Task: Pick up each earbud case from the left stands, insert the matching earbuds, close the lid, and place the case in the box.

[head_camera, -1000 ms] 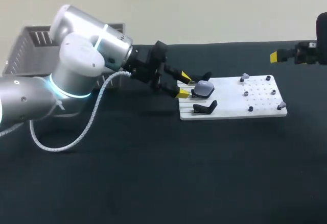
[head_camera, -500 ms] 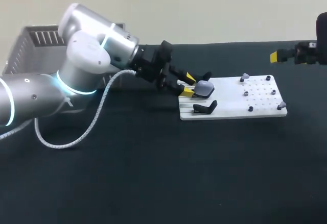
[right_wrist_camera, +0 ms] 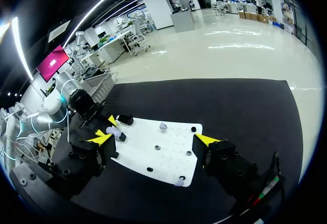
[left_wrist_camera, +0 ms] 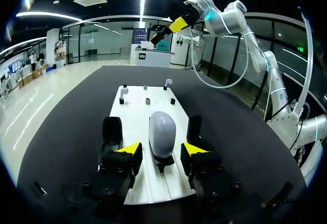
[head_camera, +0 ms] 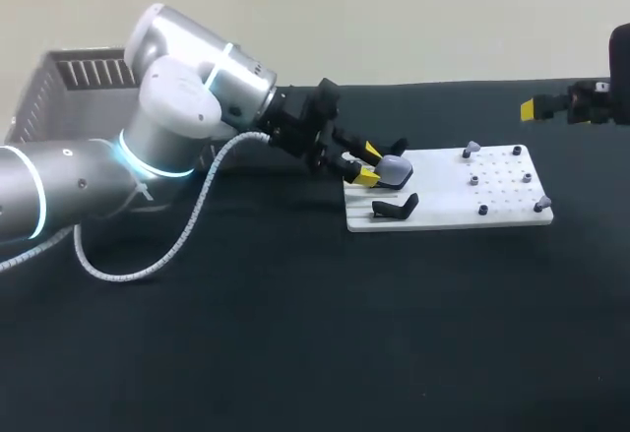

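L gripper [left_wrist_camera: 162, 151] is about half open, one finger on each side of the grey case [left_wrist_camera: 162, 132]; no contact visible. Case stands at the 9 o'clock end of the white board [head_camera: 502, 196], long axis along the fingers. R gripper [right_wrist_camera: 155, 139] is open, abt 2 o'clock from the board.

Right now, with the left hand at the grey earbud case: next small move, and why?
Likely ease the left hand slightly forward before shutting. Its yellow fingertips are about half open and flank only the near end of the rounded grey earbud case, which stands on the white board; neither touches it.
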Motion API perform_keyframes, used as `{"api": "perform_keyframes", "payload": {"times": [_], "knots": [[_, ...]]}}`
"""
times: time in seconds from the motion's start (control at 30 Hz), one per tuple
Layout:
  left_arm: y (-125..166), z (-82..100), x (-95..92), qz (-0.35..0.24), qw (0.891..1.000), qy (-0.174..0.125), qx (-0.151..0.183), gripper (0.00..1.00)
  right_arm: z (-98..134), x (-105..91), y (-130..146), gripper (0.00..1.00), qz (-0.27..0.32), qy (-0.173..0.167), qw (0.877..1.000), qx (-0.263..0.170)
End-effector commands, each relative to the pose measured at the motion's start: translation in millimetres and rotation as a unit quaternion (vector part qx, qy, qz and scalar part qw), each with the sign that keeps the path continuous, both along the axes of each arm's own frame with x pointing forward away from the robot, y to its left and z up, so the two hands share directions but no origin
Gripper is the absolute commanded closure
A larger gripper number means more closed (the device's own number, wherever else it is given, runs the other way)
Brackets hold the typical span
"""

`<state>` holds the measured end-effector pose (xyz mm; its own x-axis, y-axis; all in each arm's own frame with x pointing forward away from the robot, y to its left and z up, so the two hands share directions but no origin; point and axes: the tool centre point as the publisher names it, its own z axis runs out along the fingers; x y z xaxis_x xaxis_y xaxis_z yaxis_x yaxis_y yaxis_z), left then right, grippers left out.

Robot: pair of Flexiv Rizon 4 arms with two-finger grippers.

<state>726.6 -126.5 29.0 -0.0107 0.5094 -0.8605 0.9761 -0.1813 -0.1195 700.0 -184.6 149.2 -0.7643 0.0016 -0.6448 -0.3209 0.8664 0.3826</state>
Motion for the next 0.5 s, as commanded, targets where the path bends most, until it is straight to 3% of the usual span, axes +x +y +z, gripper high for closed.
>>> {"api": "perform_keyframes", "payload": {"times": [0.03, 0.5], "knots": [[-2.5, -0.1, 0.2, -0.002, 1.000, -0.001, -0.001, 0.47, 0.3, -0.5, 0.0, 0.00, 0.000, 0.000, 1.000, -0.001], [-1.5, 0.8, -10.6, 0.014, 1.000, -0.016, -0.001, 0.49, 0.3, -0.5, 0.0, 0.00, 0.000, 0.000, 1.000, -0.001]]}}
